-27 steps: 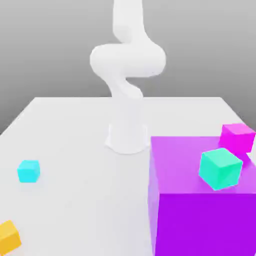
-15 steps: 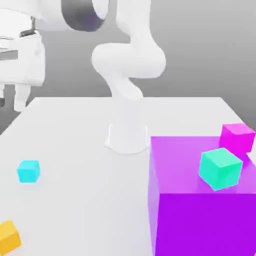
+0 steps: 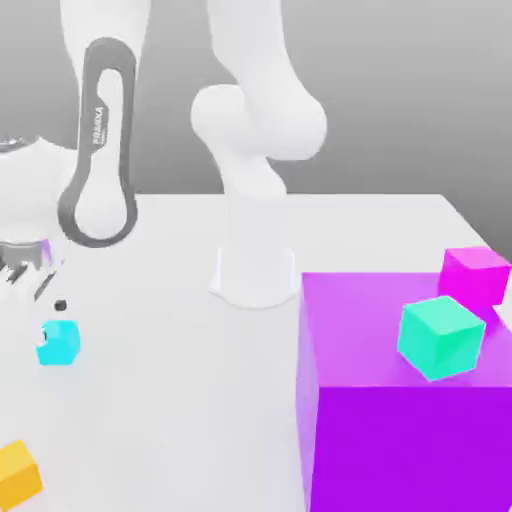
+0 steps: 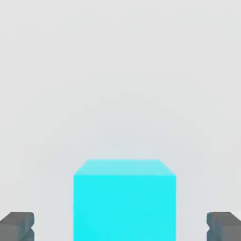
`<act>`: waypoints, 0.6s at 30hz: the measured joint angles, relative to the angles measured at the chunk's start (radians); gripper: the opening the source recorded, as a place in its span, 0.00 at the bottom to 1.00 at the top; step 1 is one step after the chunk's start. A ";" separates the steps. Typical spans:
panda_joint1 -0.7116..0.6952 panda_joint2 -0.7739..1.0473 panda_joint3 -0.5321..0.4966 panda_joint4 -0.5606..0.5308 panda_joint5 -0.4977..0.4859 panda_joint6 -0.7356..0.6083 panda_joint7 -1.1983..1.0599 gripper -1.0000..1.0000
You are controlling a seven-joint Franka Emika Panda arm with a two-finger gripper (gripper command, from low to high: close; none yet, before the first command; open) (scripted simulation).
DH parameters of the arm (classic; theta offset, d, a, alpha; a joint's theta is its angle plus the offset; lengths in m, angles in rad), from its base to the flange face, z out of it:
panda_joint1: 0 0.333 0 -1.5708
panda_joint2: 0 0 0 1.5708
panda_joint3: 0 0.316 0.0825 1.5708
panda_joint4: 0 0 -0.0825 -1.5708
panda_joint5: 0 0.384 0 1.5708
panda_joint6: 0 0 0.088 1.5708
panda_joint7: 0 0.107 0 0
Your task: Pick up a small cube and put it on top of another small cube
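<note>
In the hand view the small cyan cube [image 4: 124, 200] sits square between the two dark fingertips [image 4: 17, 226], one tip standing clear of it on each side, so the gripper [image 4: 120, 228] is spread wide and holds nothing. The cube lies straight ahead of the hand along its line of approach, with bare white table [image 4: 120, 70] beyond it. It has no long axis to speak of; its faces look lined up with the gap, so the coming move seems to call for a plain descent around it and no turn of the wrist.

In the exterior view the orange cube [image 3: 18, 474] is nearest, at the left corner, and the huge purple cube [image 3: 400, 400] fills the right foreground with a teal cube [image 3: 441, 337] on top. The cyan cube [image 3: 58, 342] rests on the table at the exterior view's left, and the gripper [image 3: 30, 275] hangs just above it. A magenta cube [image 3: 475, 274] sits on the purple one's back right corner. Farther back stands the arm's white base [image 3: 255, 265]. The grey-edged link [image 3: 98, 140] carries small vertical lettering that appears to read FRANKA, though it is faint
</note>
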 joint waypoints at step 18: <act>0.194 -0.278 -0.035 0.007 -0.261 -0.272 0.126 0.00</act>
